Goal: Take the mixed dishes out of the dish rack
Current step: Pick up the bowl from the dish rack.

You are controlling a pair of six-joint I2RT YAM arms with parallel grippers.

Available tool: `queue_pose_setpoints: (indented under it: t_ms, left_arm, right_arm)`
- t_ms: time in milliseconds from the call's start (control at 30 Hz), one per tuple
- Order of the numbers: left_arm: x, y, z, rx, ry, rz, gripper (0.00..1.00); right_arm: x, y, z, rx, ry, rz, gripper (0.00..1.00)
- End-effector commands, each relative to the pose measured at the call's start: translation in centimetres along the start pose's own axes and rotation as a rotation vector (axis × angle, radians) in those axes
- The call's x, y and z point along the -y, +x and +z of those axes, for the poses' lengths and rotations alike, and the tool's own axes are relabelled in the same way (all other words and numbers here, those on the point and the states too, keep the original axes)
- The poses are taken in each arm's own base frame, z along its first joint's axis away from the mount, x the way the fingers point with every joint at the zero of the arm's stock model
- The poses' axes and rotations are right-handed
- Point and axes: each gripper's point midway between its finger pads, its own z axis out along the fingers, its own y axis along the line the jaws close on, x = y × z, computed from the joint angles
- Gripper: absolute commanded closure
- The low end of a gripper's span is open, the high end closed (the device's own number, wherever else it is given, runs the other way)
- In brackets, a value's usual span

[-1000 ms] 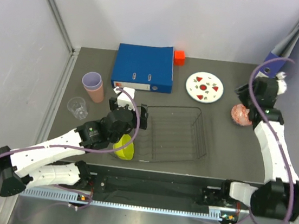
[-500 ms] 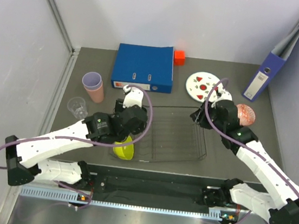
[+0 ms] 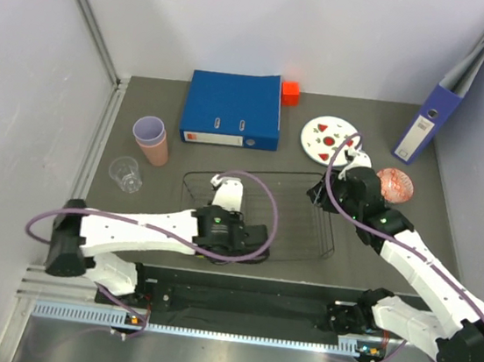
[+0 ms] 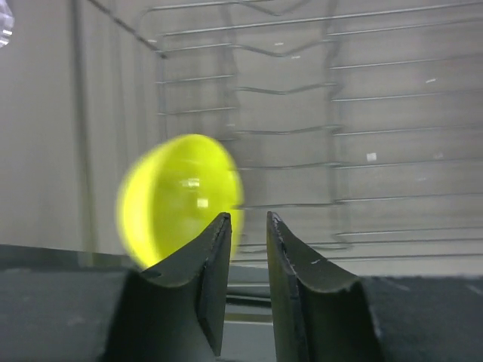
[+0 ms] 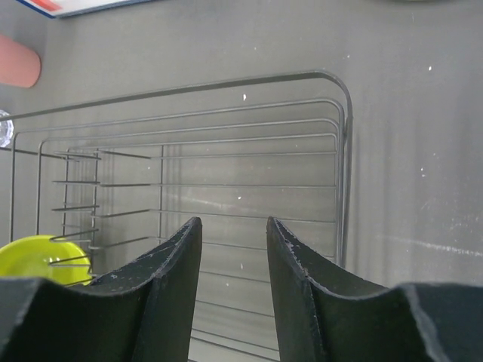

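At the near-left corner of the dish rack sits the lime-yellow bowl, apparently leaning on its side against the rack's upright wires, and it is the only dish left inside. The white plate, the stacked cups, the clear tumbler and the patterned bowl all stand on the worktop outside the wire. The bowl looks like smooth, glossy plastic: a thin-walled round shell, probably light and stiff, slippery on its curved outside and unlikely to break if it slips. The rim is the sensible place to take hold, with one finger inside and one outside, because the domed back gives flat pads nothing to bite on. The rack is thin dark wire, see-through and springy-looking, and its upright wires could catch the rim, so the bowl likely needs lifting straight up before it moves sideways. The left end effector is right at the bowl with its fingers drawn close, leaving only a narrow slot. The bowl's edge lies just beside the left finger and is smeared in the wrist view, so I cannot tell whether the rim is pinched. The right end effector hangs over the rack's far-right corner with its fingers apart and nothing between them.
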Motion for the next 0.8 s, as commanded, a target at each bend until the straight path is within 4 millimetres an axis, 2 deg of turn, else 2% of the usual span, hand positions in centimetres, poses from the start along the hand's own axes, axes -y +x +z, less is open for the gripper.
queue_pose_setpoints:
  t_ms: [0, 67, 133, 200, 233, 267, 333, 367, 433, 467, 500, 533, 567, 600, 633, 667, 700, 733, 767]
  left_arm:
    - [-2.5, -0.3, -1.0, 0.033, -0.14, -0.003, 0.69]
    - [-2.3, 0.0, -1.2, 0.041, -0.126, -0.045, 0.68]
    - [-2.4, -0.1, -1.4, 0.04, -0.119, -0.052, 0.63]
    - [-2.9, -0.1, -1.6, 0.038, -0.108, -0.084, 0.35]
    - [-3.1, -0.2, -1.7, 0.04, -0.1, -0.11, 0.26]
    - [-3.8, -0.4, -1.9, 0.047, -0.083, -0.156, 0.01]
    - [-4.7, -1.0, -2.0, 0.078, -0.062, -0.281, 0.01]
    - [-5.9, -1.4, -2.2, 0.091, -0.028, -0.348, 0.01]
    - [-6.0, -2.3, -2.5, 0.123, 0.052, -0.466, 0.01]
    - [-7.5, -3.1, -2.7, 0.159, 0.103, -0.545, 0.01]
    - [-7.8, -3.7, -2.8, 0.173, 0.138, -0.663, 0.01]
    - [-8.4, -4.0, -2.9, 0.18, 0.174, -0.734, 0.07]
    - [-9.8, -4.5, -3.0, 0.206, 0.239, -0.823, 0.11]
    - [-9.8, -4.7, -3.3, 0.219, 0.294, -0.763, 0.14]
    - [-9.1, -6.0, -4.3, 0.239, 0.409, -0.841, 0.2]
    - [-8.9, -6.4, -4.7, 0.249, 0.431, -0.822, 0.15]
    - [-9.1, -6.4, -4.7, 0.255, 0.425, -0.795, 0.13]
    - [-10.0, -6.5, -4.8, 0.255, 0.386, -0.75, 0.07]
    - [-9.7, -6.1, -4.4, 0.25, 0.317, -0.672, 0.02]
  right_arm:
    - [-0.7, -0.6, 0.1, 0.047, -0.039, -0.022, 0.6]
    - [-0.7, -0.2, 0.2, 0.04, -0.042, -0.013, 0.6]
    - [-0.6, 0.3, 0.4, 0.029, -0.047, -0.006, 0.6]
    - [-0.4, 0.8, 0.6, 0.02, -0.048, -0.008, 0.6]
    - [-0.4, 0.8, 0.5, 0.021, -0.049, -0.01, 0.6]
    - [-0.3, 0.9, 0.5, 0.019, -0.046, -0.011, 0.6]
    - [-0.4, 0.9, 0.4, 0.02, -0.053, -0.016, 0.6]
    - [-0.4, 0.9, 0.5, 0.019, -0.053, -0.017, 0.6]
    - [-0.5, 0.8, 0.4, 0.021, -0.055, -0.019, 0.6]
    - [-0.6, 0.7, 0.4, 0.024, -0.056, -0.02, 0.6]
    - [-0.6, 0.7, 0.3, 0.026, -0.056, -0.021, 0.6]
    - [-0.6, 0.6, 0.3, 0.027, -0.054, -0.021, 0.6]
    - [-0.6, 0.7, 0.3, 0.026, -0.053, -0.018, 0.6]
    - [-0.6, 0.7, 0.3, 0.028, -0.052, -0.02, 0.6]
    - [-0.6, 0.7, 0.3, 0.03, -0.051, -0.015, 0.6]
    - [-0.6, 0.7, 0.4, 0.031, -0.05, -0.015, 0.6]
    - [-0.6, 0.7, 0.4, 0.033, -0.051, -0.012, 0.6]
    - [-0.7, 0.9, 0.6, 0.024, -0.05, -0.013, 0.6]
    - [-0.8, 0.8, 0.7, 0.026, -0.053, -0.013, 0.6]
